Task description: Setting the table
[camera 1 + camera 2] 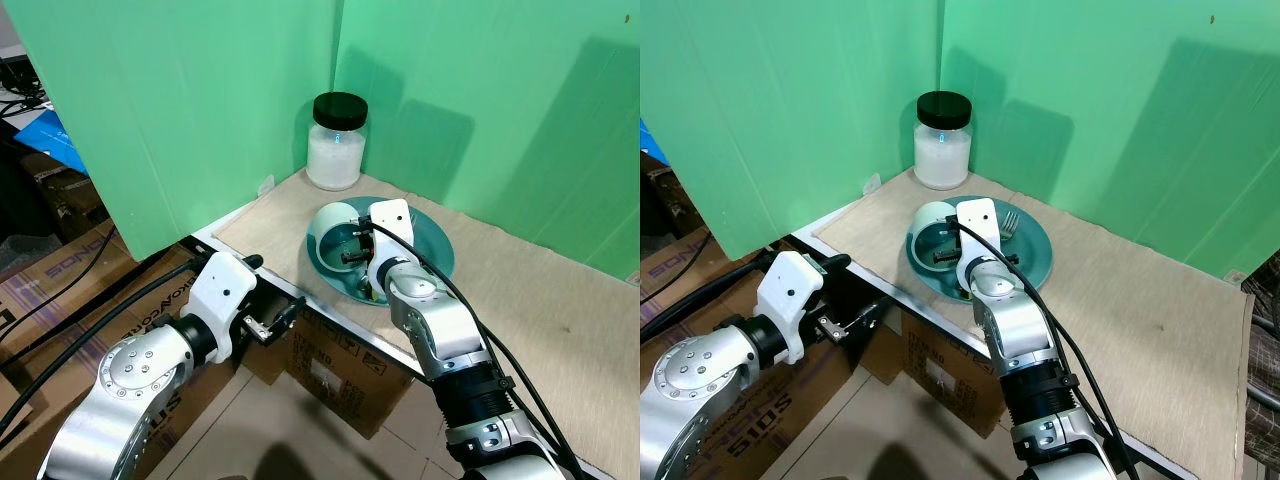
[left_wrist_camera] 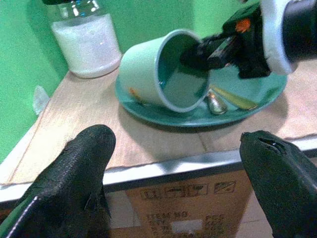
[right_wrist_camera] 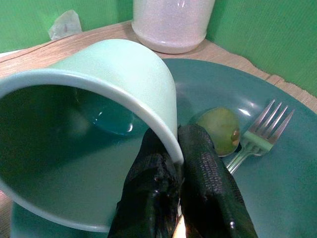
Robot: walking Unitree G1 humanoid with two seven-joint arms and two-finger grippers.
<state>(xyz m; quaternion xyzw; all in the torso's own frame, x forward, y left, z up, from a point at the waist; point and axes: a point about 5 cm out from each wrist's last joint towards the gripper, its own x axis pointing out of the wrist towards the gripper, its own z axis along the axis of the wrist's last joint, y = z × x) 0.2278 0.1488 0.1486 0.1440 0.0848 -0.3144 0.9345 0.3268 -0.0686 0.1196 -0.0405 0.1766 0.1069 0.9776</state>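
A pale green cup (image 1: 335,232) lies on its side on a teal plate (image 1: 437,252) near the table's front left edge, mouth toward me. My right gripper (image 3: 177,148) is shut on the cup's rim, one finger inside and one outside. A fork (image 3: 261,133) and a spoon (image 3: 221,125) lie on the plate to the right of the cup. My left gripper (image 1: 270,292) hangs open above and in front of the table's metal edge, holding nothing; its wide-spread fingers (image 2: 83,171) frame the plate in the left wrist view.
A glass jar (image 1: 336,148) of white powder with a black lid stands in the back corner against the green screens (image 1: 200,110). The tan mat (image 1: 540,300) stretches to the right. Cardboard boxes (image 1: 330,375) sit under the table, and cables (image 1: 70,290) run on the left.
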